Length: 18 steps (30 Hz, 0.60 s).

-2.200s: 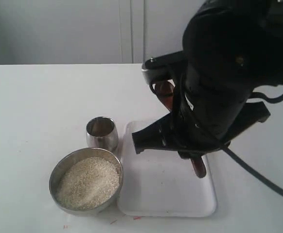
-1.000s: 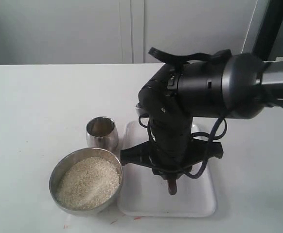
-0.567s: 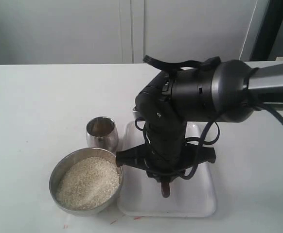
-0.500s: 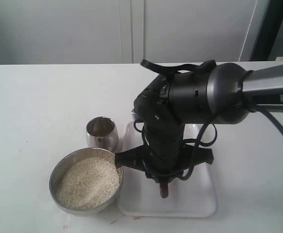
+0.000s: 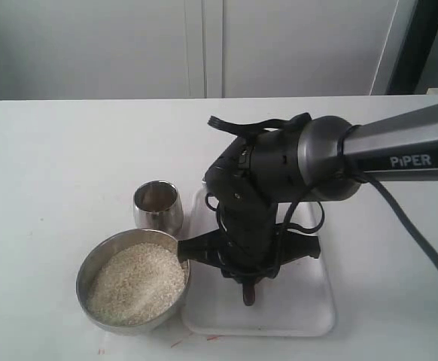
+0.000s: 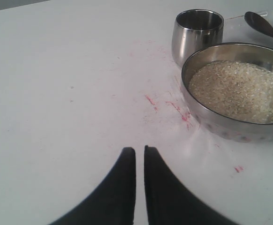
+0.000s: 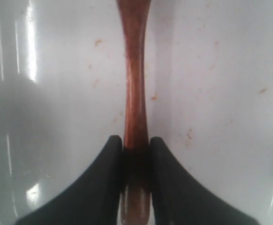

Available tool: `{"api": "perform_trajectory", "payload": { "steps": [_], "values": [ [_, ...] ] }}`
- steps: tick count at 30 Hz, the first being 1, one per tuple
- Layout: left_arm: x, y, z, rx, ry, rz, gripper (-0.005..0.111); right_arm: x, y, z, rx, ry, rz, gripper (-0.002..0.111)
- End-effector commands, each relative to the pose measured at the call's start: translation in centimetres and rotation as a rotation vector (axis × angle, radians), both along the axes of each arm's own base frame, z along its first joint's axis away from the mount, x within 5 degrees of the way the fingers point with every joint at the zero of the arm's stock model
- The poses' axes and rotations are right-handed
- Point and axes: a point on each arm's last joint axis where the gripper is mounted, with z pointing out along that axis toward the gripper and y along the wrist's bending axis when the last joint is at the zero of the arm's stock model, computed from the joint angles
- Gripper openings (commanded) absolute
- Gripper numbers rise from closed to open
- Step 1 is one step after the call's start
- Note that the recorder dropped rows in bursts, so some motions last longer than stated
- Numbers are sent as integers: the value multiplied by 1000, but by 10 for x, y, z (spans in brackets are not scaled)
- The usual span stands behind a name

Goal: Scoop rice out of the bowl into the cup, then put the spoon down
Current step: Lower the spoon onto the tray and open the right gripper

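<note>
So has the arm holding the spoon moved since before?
Yes. The right gripper, holding the spoon, slid left across the white tray, closer to the bowl.

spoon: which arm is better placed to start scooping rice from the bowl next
Right. The right gripper is shut on the spoon handle at the tray, beside the bowl of rice. The left gripper hangs slightly open and empty above the table.

One bowl [image 5: 82,280], one cup [image 5: 158,207], one spoon [image 7: 135,93], one tray [image 5: 298,301].
</note>
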Motion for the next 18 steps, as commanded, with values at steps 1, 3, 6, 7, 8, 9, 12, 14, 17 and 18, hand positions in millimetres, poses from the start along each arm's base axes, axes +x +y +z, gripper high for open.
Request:
{"api": "perform_trajectory", "payload": {
  "steps": [1, 3, 6, 7, 8, 9, 12, 14, 17, 18],
  "values": [
    [0, -1, 2, -9, -3, -8, 14, 2, -2, 1, -6, -2, -9, 0],
    [0, -1, 2, -9, -3, -8, 14, 2, -2, 1, -6, -2, -9, 0],
    [0, -1, 2, -9, -3, -8, 14, 2, -3, 1, -12, -6, -4, 0],
    [0, -1, 2, -9, -3, -8, 14, 2, -3, 1, -13, -5, -4, 0],
    [0, -1, 2, -9, -3, -8, 14, 2, -3, 1, -16, -3, -4, 0],
    [0, -1, 2, -9, -3, -8, 14, 1, -4, 1, -19, 1, -5, 0],
    [0, -1, 2, -9, -3, -8, 14, 1, -4, 1, -25, 6, -3, 0],
    [0, -1, 2, -9, -3, -8, 14, 1, -4, 1, -25, 6, -3, 1],
    [0, -1, 2, -9, -3, -8, 14, 1, -4, 1, -23, 5, -4, 10],
    [0, -1, 2, -9, -3, -8, 14, 1, -4, 1, -21, 9, -7, 14]
  ]
}}
